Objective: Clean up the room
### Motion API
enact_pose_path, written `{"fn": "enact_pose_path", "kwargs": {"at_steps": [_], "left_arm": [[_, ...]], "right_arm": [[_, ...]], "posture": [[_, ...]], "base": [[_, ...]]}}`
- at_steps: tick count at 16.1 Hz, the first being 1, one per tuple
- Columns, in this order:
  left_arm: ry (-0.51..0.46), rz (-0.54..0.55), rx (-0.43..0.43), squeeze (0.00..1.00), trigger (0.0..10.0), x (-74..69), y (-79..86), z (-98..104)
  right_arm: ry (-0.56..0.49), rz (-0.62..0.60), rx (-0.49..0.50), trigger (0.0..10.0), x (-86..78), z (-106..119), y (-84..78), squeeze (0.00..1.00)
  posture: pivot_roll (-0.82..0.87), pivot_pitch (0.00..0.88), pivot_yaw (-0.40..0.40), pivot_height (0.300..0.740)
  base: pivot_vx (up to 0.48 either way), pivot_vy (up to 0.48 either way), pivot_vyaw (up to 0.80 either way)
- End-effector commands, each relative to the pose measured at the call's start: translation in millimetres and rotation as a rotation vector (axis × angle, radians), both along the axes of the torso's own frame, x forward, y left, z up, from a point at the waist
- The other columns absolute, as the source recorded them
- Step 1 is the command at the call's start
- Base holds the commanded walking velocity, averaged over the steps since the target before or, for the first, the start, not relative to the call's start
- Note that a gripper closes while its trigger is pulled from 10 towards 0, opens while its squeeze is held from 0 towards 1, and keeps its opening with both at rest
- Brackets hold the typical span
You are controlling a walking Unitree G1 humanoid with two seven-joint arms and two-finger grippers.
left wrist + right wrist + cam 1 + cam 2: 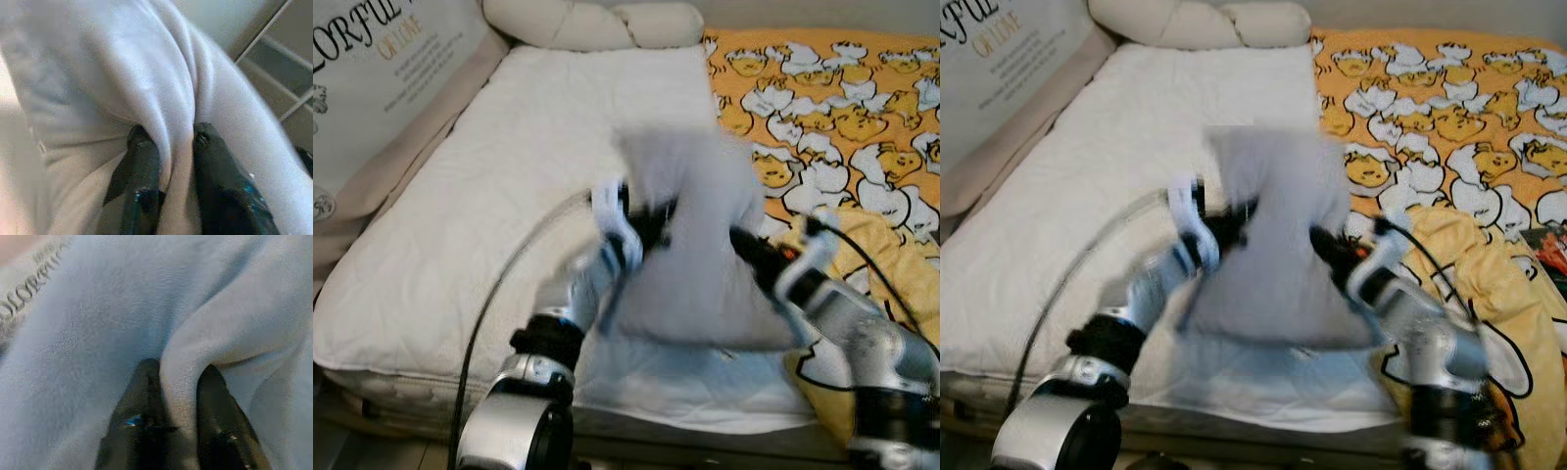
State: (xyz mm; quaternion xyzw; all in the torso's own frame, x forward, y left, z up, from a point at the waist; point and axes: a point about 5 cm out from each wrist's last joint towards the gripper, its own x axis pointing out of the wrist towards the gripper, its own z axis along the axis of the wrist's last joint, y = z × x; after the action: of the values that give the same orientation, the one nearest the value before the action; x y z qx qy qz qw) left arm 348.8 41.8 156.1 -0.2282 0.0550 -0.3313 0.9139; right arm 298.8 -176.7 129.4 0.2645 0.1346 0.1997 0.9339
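both my end effectors are on the pale grey pillow point(690, 245), lifted up in front of me over the near part of the bed point(460, 245). my left end effector point(173, 147) is pinched onto a fold of it, fabric bunched between the two black fingers point(142, 161). my right end effector point(178, 382) does the same on the other side, a ridge of cloth squeezed between its fingers point(146, 391). so both are narrow and holding the pillow, one at each side edge about mid height.

the pillow is held up between the two grips above the white quilted mattress pad point(538, 127), its lower edge coming down close to the pad near the bed's front edge. head views are blurred around it, so i can't tell if the bottom edge touches.

handling guess: soft, plump, light, fleece-covered. it keeps its shape, and only the cover bunches around the fingers. not fragile, not slippery, but a pinch on a single fold can slip out if tugged. better to hold near the corners or top edge, hands apart.

to the right lies an orange duck-print blanket point(832, 108), with a yellow bundle point(891, 255) on it beside my right arm. a cream pillow point(597, 22) sits at the head of the bed.
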Motion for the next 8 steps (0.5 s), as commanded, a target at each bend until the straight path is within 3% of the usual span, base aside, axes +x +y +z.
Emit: {"fn": "enact_pose_path", "kwargs": {"at_steps": [1,3,4,6,7,8], "left_arm": [[-0.028,-0.061,0.022,0.0,0.0,-8.7,-14.6,7],[-0.096,0.002,0.088,0.0,0.0,-16.8,1.0,20],[-0.119,0.028,0.138,0.0,0.0,-22.5,7.0,23],[-0.16,0.051,0.171,0.0,0.5,-33.7,12.1,30],[-0.183,0.056,0.245,0.0,9.9,-43.1,15.4,30],[-0.187,0.067,0.249,0.0,10.0,-46.9,18.7,31]], "right_arm": [[-0.051,0.031,0.003,0.0,1.8,15,15.5,0.0],[-0.111,0.049,-0.068,0.0,-3.6,25,32.8,0.0],[-0.156,0.067,-0.111,10.0,-7.7,29,41.7,0.0],[-0.204,0.116,-0.146,10.0,-15.3,34,54.1,0.0],[-0.215,0.133,-0.154,10.0,-21.1,36,63.5,0.0],[-0.218,0.145,-0.145,10.0,-23.8,37,68.8,0.0]], "posture": [[-0.06,0.0,0.031,0.74],[-0.05,0.0,0.033,0.74],[-0.04,0.0,0.029,0.74],[-0.04,0.0,0.028,0.74],[-0.04,0.0,0.028,0.74],[-0.03,0.0,0.029,0.74]], "base": [[0.0,0.0,0.0],[0.0,0.0,0.0],[0.0,0.0,0.0],[0.0,0.0,0.0],[0.0,0.0,0.8],[0.0,0.0,0.8]]}}
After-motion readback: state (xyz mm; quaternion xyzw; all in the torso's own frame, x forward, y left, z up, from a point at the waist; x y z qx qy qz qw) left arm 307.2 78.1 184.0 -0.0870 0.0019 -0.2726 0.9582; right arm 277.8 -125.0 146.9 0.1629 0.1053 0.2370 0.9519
